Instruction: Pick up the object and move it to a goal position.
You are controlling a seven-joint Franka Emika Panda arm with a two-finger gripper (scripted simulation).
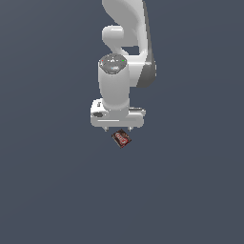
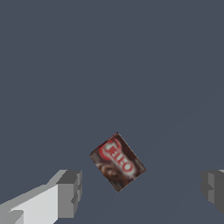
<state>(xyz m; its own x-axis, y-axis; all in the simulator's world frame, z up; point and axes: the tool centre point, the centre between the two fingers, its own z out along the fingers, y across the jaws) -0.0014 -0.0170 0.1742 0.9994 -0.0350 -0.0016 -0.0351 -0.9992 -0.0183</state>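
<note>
The object [image 1: 122,138] is a tiny flat box with dark edges and a red printed face with pale marks. It lies flat on the grey floor, turned at an angle. My white gripper [image 1: 117,129] hangs just above it, pointing down. In the wrist view the box [image 2: 117,162] lies between the two grey fingers, nearer to one fingertip [image 2: 69,192] than to the other at the frame's edge. The gripper [image 2: 140,190] is open wide and touches nothing.
The floor [image 1: 47,190] is a plain dark grey-blue surface all around. The white arm [image 1: 119,57] rises behind the gripper toward the top of the exterior view. No goal marker shows.
</note>
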